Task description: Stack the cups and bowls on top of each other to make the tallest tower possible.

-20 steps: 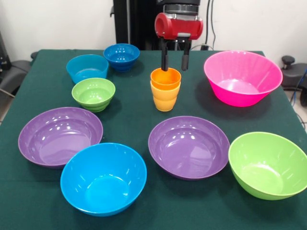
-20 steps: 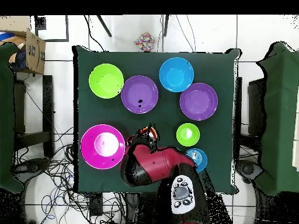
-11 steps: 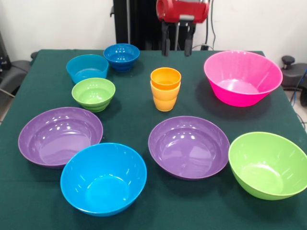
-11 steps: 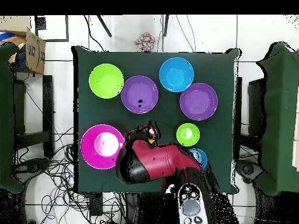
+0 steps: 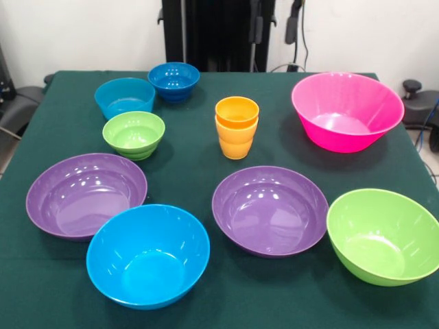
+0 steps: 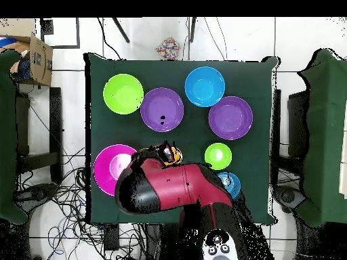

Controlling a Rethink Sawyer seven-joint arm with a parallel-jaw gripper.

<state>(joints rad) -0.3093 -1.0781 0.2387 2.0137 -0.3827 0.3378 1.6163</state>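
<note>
Since a second ago the gripper (image 5: 274, 20) has risen to the frame's top edge, its two fingers apart and empty. Two orange cups (image 5: 236, 128) sit nested at centre of the bench (image 5: 199, 154). Eight empty bowls stand separately around them.

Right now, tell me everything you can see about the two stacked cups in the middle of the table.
The cups are two small plastic tumblers, nested upright, mouths up. The orange one sits inside the yellow-orange one, its rim and upper band showing above the lower cup's rim. The lower cup looks ribbed, with a stepped wall, and stands on the green tablecloth. Nothing else touches them: the small green bowl, the pink bowl and a purple bowl stand apart around them. Seen from overhead, the arm hides most of them.
</note>
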